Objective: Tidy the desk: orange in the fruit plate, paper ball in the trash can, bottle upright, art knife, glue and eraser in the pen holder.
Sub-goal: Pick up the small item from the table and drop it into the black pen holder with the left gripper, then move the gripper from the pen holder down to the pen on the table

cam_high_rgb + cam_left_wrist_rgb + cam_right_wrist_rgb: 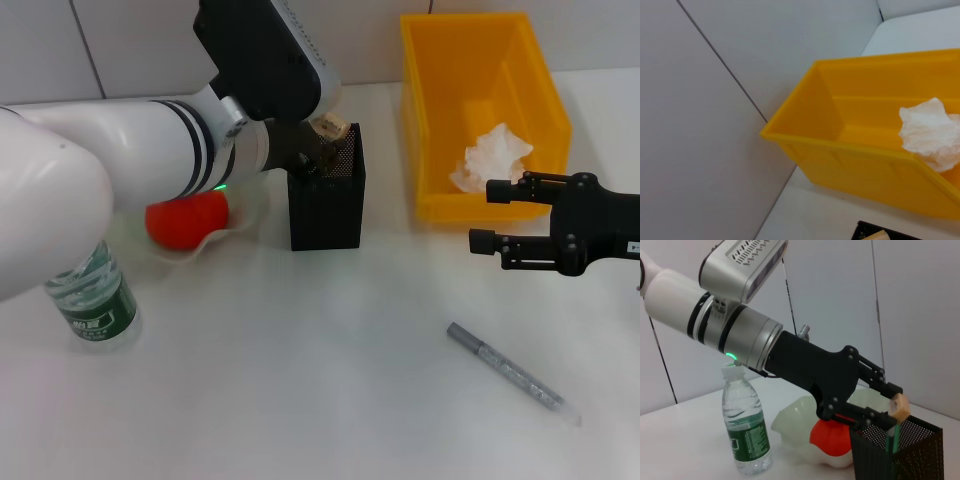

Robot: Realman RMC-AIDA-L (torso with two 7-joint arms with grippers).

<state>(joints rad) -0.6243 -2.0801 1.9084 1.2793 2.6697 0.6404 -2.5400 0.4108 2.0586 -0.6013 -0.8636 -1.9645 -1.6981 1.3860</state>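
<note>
One pale tan eraser (900,407) between left gripper (892,416) jaws

We see bright, even light from above across all views. The pen holder (327,196) and the right gripper (484,216) cast soft, faint shadows on the table (300,380). A green indicator glows on the left arm. The paper ball (931,132) looks nearly washed out.

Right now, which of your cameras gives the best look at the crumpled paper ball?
The left wrist view: the paper ball looks large and sharply creased inside the yellow trash can. The head view shows it smaller, with the right gripper open just in front of it. The right wrist view misses it entirely.
</note>
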